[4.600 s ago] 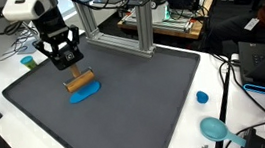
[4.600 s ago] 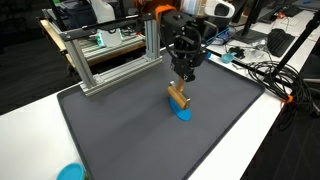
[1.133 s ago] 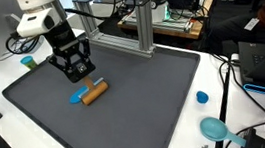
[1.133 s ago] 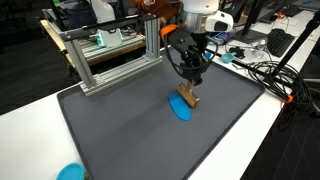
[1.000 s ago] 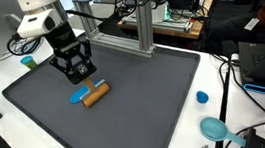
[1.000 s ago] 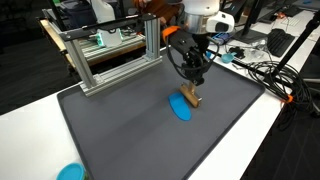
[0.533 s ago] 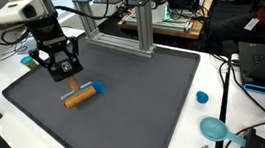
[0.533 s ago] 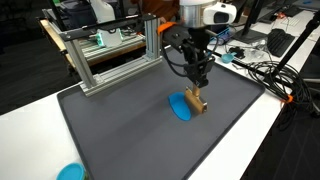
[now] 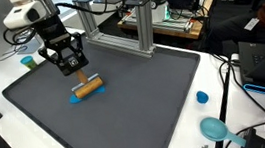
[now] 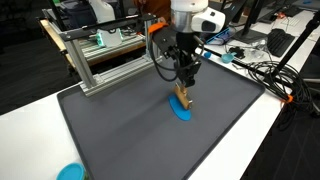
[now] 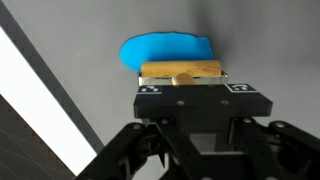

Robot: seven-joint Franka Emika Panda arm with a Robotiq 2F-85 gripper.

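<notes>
My gripper (image 9: 76,74) hangs over the left part of the black mat (image 9: 155,97) and is shut on the handle (image 9: 90,85) of a wooden roller, over a flat blue oval of dough. It also shows in the other exterior view (image 10: 182,88), with the roller (image 10: 181,98) above the dough (image 10: 184,112) near the mat's middle (image 10: 130,120). In the wrist view the roller (image 11: 182,70) lies crosswise right at the jaws (image 11: 184,84), with the dough (image 11: 165,49) beyond it. The fingertips are hidden. The dough is on the mat.
An aluminium frame (image 9: 139,23) stands along the mat's back edge (image 10: 110,55). A blue cup (image 9: 28,62) sits beside the mat near the arm. A small blue cap (image 9: 202,97) and a teal scoop (image 9: 216,128) lie on the white table. Cables run along the table edge (image 10: 270,75).
My gripper has moved about over the mat with the tool in it and come down a little. In the last half second it shifted slightly.
</notes>
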